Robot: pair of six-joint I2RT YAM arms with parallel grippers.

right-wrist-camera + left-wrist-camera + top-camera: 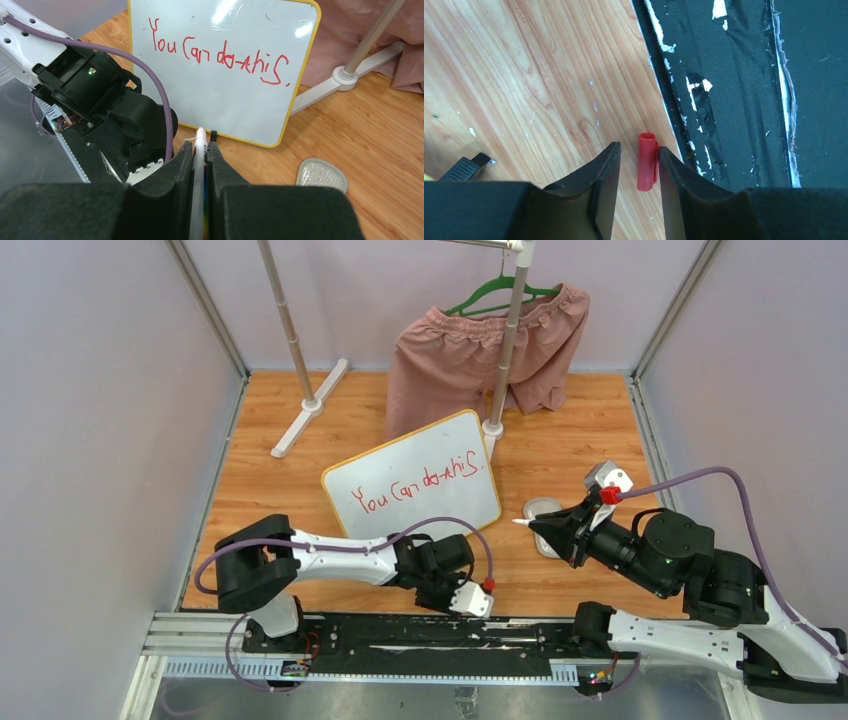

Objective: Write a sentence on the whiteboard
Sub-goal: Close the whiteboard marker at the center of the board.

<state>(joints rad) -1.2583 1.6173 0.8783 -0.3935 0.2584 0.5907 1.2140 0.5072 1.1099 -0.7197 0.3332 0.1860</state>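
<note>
The whiteboard (412,488) (220,95), white with a thin yellow frame, stands tilted mid-table. The sentence (425,484) (215,55) runs across it in red, "You can do this". My right gripper (545,530) (200,147) is shut on a white marker (199,170), whose bare tip points at the board's lower edge from high above the table. My left gripper (445,592) (639,150) hangs low over the near table edge, open around a small red cap (646,162) lying on the wood. The cap touches the right finger, with a gap to the left one.
Pink shorts (480,350) hang on a green hanger from a rack whose white feet (310,405) rest behind the board. A silvery oval pad (542,510) (322,175) lies right of the board. The black base rail (400,630) (734,90) borders the cap.
</note>
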